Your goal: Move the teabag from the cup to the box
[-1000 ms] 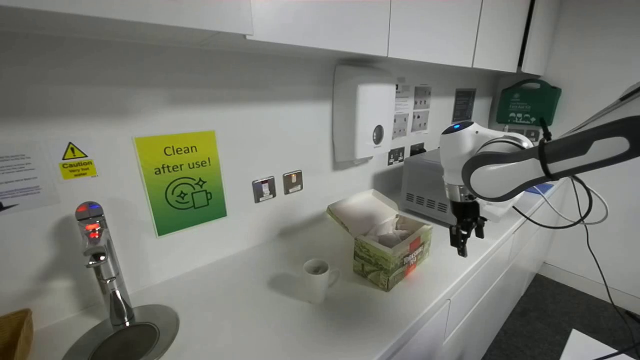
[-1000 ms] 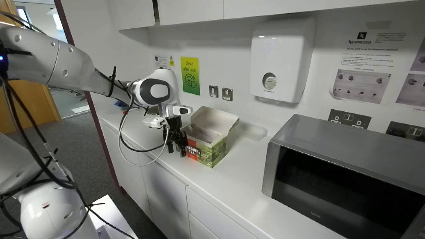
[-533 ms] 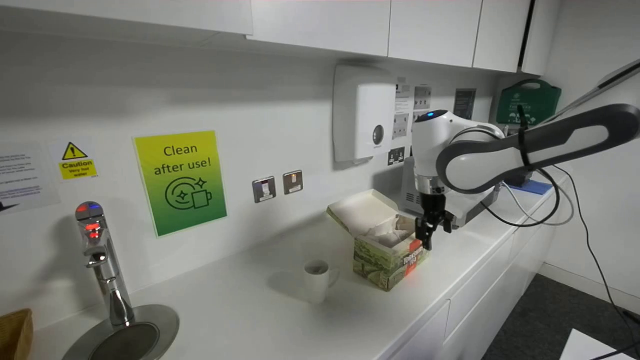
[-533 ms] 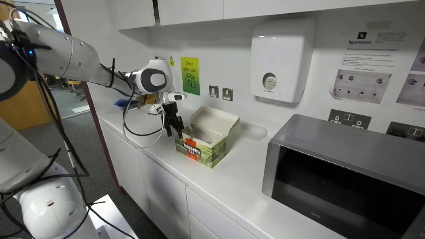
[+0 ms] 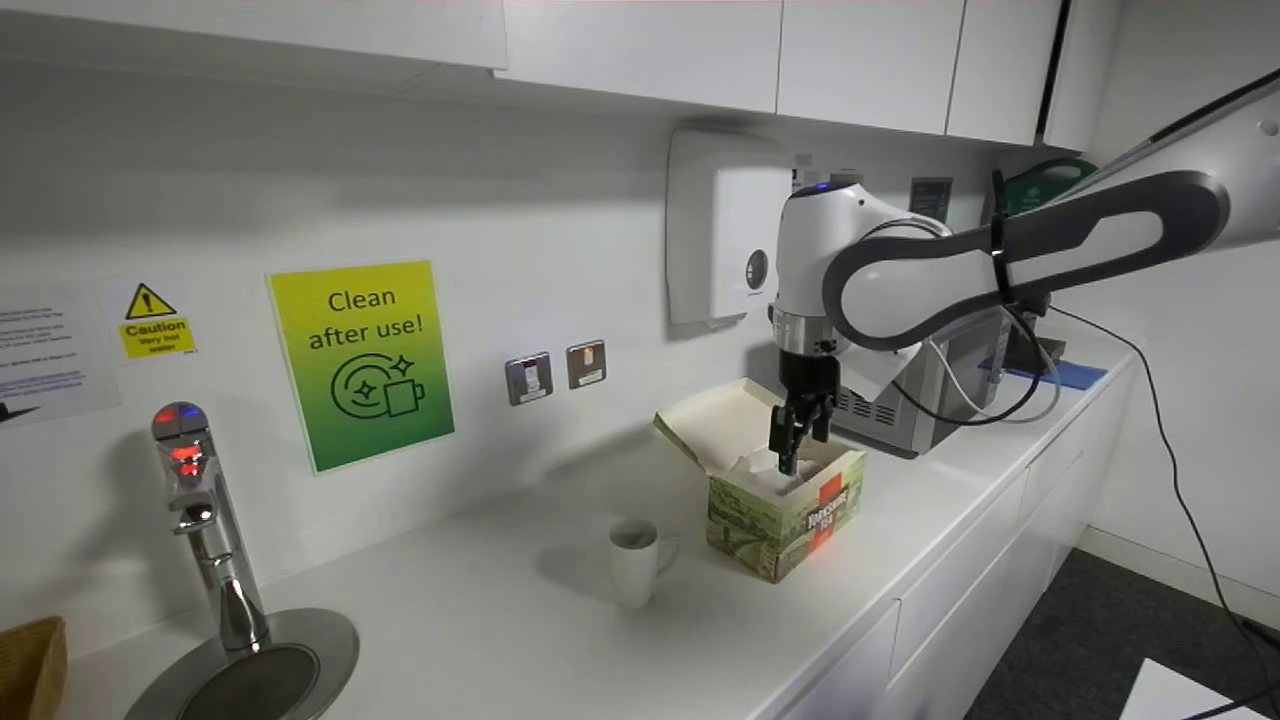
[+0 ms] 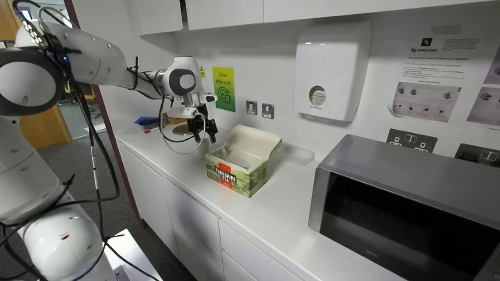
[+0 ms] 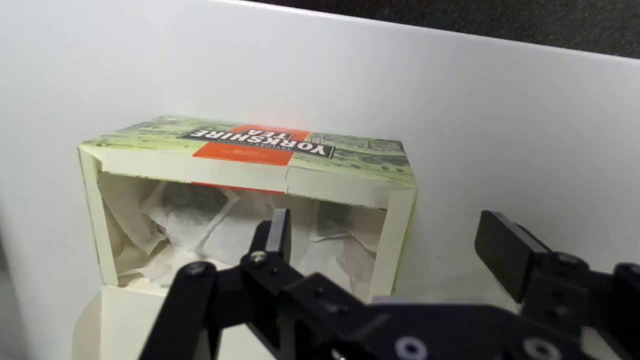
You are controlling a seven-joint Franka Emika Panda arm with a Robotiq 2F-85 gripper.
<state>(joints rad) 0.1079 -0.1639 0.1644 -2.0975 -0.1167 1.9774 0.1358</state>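
The white cup (image 5: 633, 568) stands upright on the counter, its handle towards the box; its inside looks dark and no teabag can be made out in it. The tea box (image 5: 745, 525) stands beside it with its lid flap up; it also shows in an exterior view (image 6: 256, 181). In the wrist view the box (image 7: 360, 152) holds several teabags (image 7: 192, 212). My gripper (image 5: 804, 455) is open and empty, above the level of the box; it also shows in an exterior view (image 6: 205, 137). In the wrist view its fingers (image 7: 385, 220) are wide apart, one over the box opening.
A grey microwave (image 6: 390, 187) stands on the counter beyond the box. A clear plastic tray (image 6: 297, 154) lies by the wall behind the box. A tap (image 5: 210, 530) and round sink (image 5: 335, 640) are past the cup. A white dispenser (image 5: 735, 230) hangs on the wall.
My open gripper has risen and moved towards the cup's side, from beside the box front to above the box's level. The cup and the box have not moved.
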